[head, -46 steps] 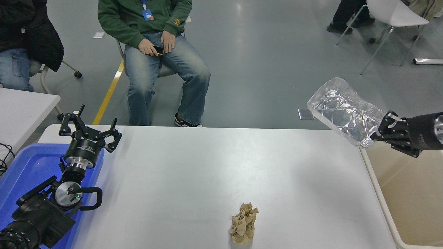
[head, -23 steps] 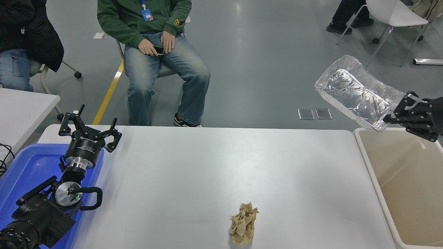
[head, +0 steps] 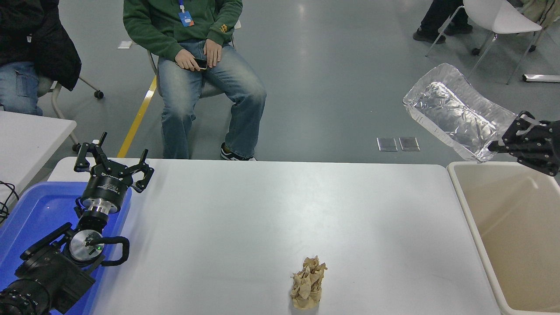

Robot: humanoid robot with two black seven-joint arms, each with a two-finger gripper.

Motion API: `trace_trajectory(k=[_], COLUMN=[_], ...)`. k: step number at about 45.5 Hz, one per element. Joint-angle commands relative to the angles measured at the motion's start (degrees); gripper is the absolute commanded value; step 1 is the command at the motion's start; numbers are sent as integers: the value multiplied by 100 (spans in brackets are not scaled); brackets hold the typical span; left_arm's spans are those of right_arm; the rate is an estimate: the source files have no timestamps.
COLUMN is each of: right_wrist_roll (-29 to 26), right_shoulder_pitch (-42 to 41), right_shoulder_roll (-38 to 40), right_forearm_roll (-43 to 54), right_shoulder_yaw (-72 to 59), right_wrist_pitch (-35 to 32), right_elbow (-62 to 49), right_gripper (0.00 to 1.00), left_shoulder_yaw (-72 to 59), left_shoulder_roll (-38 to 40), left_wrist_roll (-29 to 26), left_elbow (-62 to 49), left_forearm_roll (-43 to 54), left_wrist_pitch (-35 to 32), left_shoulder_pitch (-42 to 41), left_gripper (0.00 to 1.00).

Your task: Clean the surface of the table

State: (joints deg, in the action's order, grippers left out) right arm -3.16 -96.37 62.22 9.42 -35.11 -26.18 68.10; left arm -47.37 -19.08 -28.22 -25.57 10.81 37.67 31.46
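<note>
The white table surface (head: 271, 218) fills the middle of the head view. A crumpled brown paper wad (head: 308, 283) stands near its front edge. At the far right my right gripper (head: 503, 142) is shut on the near edge of a crinkled, shiny clear plastic bag, held tilted in the air beyond the table's right end, above the far edge of the beige bin (head: 516, 236). My left gripper (head: 113, 162) is parked at the lower left, fingers spread open and empty.
A blue tray (head: 35, 214) lies under the left arm at the table's left end. The beige bin stands against the table's right edge. A person in a green top (head: 183, 26) sits beyond the far side; a smaller white table (head: 26, 135) is at left.
My right gripper has carried the plastic bag higher above the bin's far edge. The left arm has not moved.
</note>
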Motion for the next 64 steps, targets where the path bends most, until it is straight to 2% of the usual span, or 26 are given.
trace_trajectory(k=[1, 20, 35, 44, 64], right_wrist_roll=[0, 18, 70, 70, 70], right_shoulder_pitch=[74, 1102, 2517, 3388, 4293], right_shoulder_roll=[-69, -702, -1616, -2460, -2873], right_forearm_roll=[-10, -54, -19, -19, -98], right_shoulder_yaw=[-5, 83, 540, 786, 1120], right_wrist_pitch=[78, 289, 781, 1168, 2504], right_elbow=[-104, -2001, -3733, -4920, -5096], right_gripper=[0, 0, 0, 0, 0], left_shoulder_yaw=[0, 0, 0, 0, 0], left_shoulder_roll=[1, 1, 1, 1, 0], left_wrist_roll=[1, 1, -8, 1, 1], left_elbow=[0, 0, 0, 0, 0], left_forearm_roll=[0, 0, 0, 0, 9], left_wrist_pitch=[3, 4, 4, -5, -5], left_shoulder_pitch=[0, 0, 0, 0, 0], left_gripper=[100, 100, 100, 100, 100])
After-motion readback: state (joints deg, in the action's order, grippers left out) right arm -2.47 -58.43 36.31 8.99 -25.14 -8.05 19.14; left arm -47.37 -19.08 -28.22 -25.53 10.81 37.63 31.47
